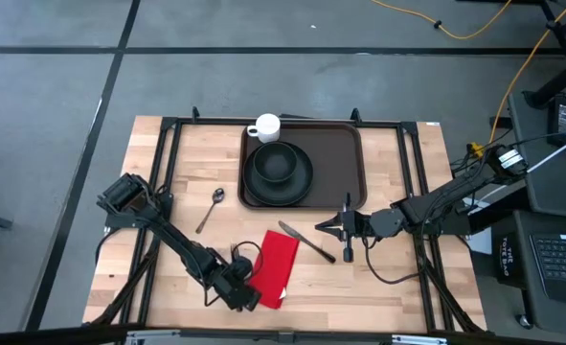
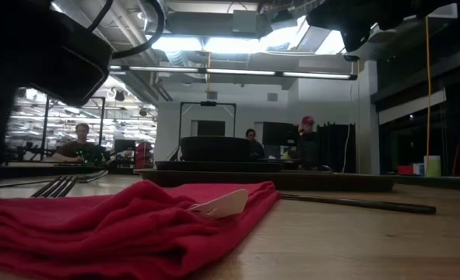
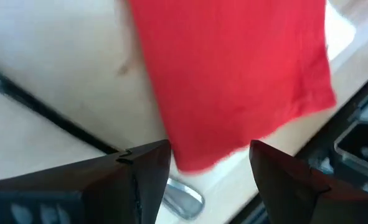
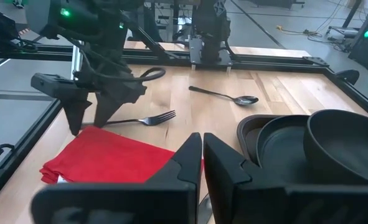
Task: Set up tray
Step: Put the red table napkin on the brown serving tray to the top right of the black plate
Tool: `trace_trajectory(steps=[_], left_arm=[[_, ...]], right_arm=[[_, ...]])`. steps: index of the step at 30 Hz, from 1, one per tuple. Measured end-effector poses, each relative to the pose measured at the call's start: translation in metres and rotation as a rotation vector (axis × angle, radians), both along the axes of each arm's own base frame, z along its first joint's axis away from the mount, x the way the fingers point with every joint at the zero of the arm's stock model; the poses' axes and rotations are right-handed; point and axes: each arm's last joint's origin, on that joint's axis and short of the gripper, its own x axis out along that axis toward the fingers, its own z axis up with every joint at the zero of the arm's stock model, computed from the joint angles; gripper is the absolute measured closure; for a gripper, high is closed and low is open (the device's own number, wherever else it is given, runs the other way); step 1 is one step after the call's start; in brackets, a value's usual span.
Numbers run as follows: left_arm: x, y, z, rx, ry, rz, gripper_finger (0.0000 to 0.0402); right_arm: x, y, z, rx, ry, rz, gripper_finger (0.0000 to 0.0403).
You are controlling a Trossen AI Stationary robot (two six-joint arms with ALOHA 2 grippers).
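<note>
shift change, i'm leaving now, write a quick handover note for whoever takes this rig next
Left hand: open, empty, low over the near end of the red napkin.
Right hand: nearly shut, empty, beside the knife.
Tray: at the table's far side, holding the black plate and bowl; white cup at its far rim.
Left: fork, spoon, knife and napkin lie on the table.

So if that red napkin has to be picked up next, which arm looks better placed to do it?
Probably the left. Its claw hangs open right over the near end of the red napkin. The right claw sits nearly closed by the knife, beside the tray.
</note>
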Motion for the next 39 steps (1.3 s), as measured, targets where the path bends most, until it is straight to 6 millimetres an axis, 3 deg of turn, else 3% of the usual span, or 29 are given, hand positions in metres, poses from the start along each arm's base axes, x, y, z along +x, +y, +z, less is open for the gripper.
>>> trace_trajectory(steps=[30,39], left_arm=[[-0.003,0.005,-0.012,0.038,-0.107,-0.029,0.0193],[-0.004,0.007,-0.014,0.098,-0.125,-0.026,0.0246]], right_arm=[[0.0,0.0,0.001,0.003,-0.006,0.0,0.0379],[0.0,0.0,0.001,0.003,-0.006,0.0,0.0379]])
